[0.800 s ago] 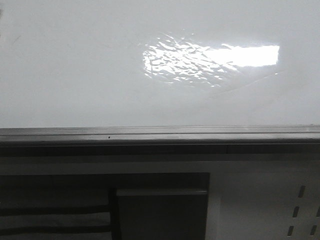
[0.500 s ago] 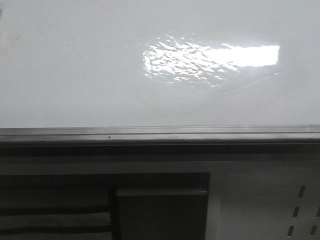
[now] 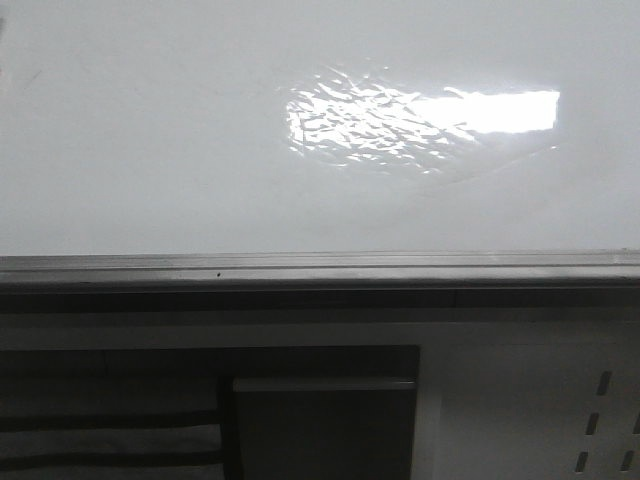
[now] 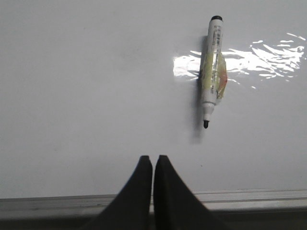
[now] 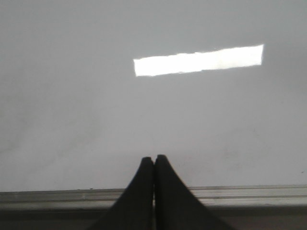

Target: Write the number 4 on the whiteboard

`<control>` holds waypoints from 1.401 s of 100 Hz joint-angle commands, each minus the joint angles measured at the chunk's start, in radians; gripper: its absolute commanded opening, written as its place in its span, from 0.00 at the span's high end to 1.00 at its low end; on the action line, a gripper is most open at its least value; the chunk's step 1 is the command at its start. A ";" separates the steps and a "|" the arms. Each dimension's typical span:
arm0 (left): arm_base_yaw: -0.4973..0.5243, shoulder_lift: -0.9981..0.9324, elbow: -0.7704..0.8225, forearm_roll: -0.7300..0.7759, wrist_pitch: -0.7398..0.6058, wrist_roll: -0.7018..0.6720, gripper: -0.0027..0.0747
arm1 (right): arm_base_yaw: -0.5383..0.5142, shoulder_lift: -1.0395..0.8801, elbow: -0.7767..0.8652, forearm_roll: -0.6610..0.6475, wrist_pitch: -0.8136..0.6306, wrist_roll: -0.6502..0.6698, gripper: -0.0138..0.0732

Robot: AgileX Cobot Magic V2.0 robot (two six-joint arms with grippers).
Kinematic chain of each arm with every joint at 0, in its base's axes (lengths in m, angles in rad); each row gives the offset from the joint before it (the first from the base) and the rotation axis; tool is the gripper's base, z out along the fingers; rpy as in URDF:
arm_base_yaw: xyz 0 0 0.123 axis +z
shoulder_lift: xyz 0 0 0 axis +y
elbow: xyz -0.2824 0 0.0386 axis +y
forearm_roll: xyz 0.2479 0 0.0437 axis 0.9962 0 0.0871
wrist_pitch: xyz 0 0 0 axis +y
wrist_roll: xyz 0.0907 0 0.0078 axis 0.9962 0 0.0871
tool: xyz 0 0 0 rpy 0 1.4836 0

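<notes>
The whiteboard (image 3: 150, 150) fills the upper front view, glossy white-grey with a rippled glare patch and a grey metal edge rail (image 3: 300, 265). No number 4 shows on it. In the left wrist view a marker (image 4: 213, 72) lies flat on the whiteboard (image 4: 86, 86), uncapped, dark tip toward my left gripper (image 4: 153, 158), which is shut and empty, over the rail, apart from the marker. In the right wrist view my right gripper (image 5: 154, 158) is shut and empty over the bare whiteboard (image 5: 72, 105) near the rail. Neither gripper shows in the front view.
Below the rail in the front view are a dark recess with a grey box (image 3: 320, 425) and a dark grey perforated panel (image 3: 590, 420) at the right. A bright rectangular glare (image 5: 196, 60) lies on the board in the right wrist view.
</notes>
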 commanded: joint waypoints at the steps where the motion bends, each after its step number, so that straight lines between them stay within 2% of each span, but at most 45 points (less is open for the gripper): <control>1: 0.000 -0.028 0.028 -0.017 -0.097 -0.002 0.99 | -0.004 -0.024 0.019 -0.005 -0.101 -0.003 0.92; 19: 0.000 -0.028 -0.016 -0.055 -0.131 -0.002 0.99 | -0.004 -0.022 -0.077 0.011 0.005 -0.003 0.92; 37: 0.000 -0.006 -0.176 -0.105 -0.109 -0.002 0.99 | -0.004 0.033 -0.260 0.011 0.134 -0.003 0.92; 47: 0.000 0.041 -0.296 -0.105 -0.030 -0.002 0.99 | -0.004 0.101 -0.359 0.011 0.208 -0.007 0.92; 73: 0.000 0.266 -0.596 -0.105 0.274 -0.002 0.99 | -0.004 0.328 -0.578 0.011 0.381 -0.021 0.92; 98: 0.000 0.369 -0.620 -0.105 0.275 -0.002 0.99 | -0.004 0.426 -0.610 0.011 0.298 -0.021 0.92; 140: 0.000 0.382 -0.620 -0.085 0.274 -0.002 0.99 | -0.004 0.438 -0.610 0.011 0.300 -0.021 0.92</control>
